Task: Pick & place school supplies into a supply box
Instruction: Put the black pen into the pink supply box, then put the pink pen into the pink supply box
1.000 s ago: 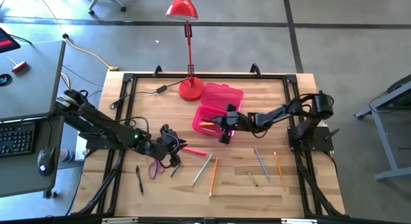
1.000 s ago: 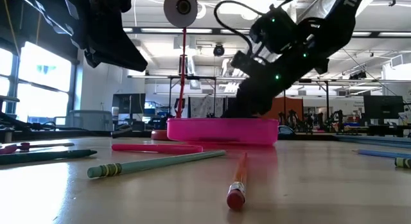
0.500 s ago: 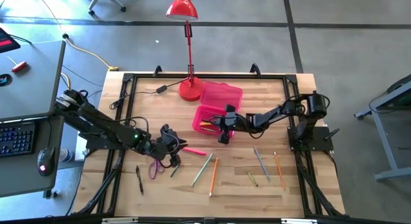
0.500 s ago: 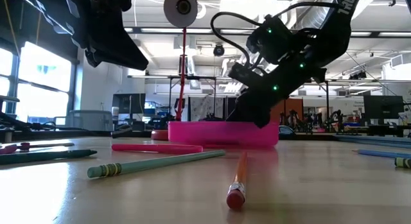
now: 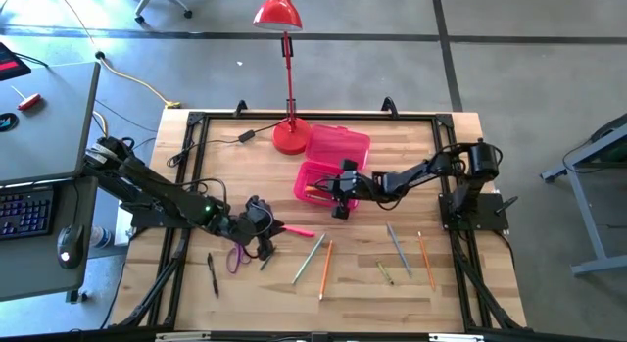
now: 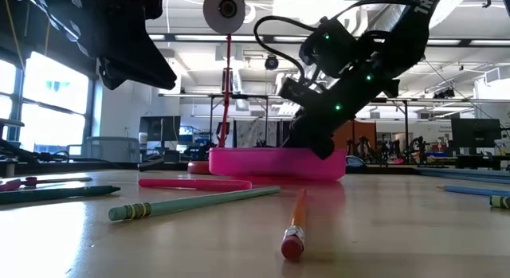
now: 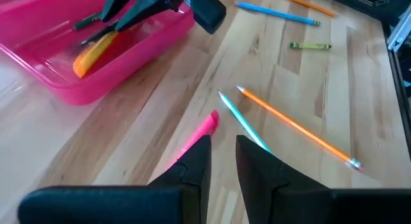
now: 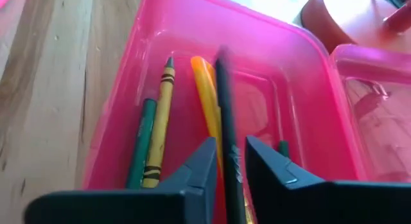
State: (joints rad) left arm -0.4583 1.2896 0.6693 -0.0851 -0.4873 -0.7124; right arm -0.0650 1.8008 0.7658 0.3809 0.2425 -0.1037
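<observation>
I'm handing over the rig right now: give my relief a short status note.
Right end effector: letting go of a dark pen, over the open pink supply box.
Left end effector: nearly closed and empty, hovering over the pink marker.
Done: a yellow crayon, a green crayon and an orange marker lie in the box.
Left: finish releasing the pen; then the pink marker, purple scissors, black pen and the loose pencils on the table.

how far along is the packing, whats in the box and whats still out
Partly done. The pink supply box already holds a yellow crayon, a green one and an orange marker. The right gripper, over the box, is letting go of a black pen. The left gripper hovers over the pink marker. Several pencils, crayons, a pen and the scissors still lie on the table.
</observation>
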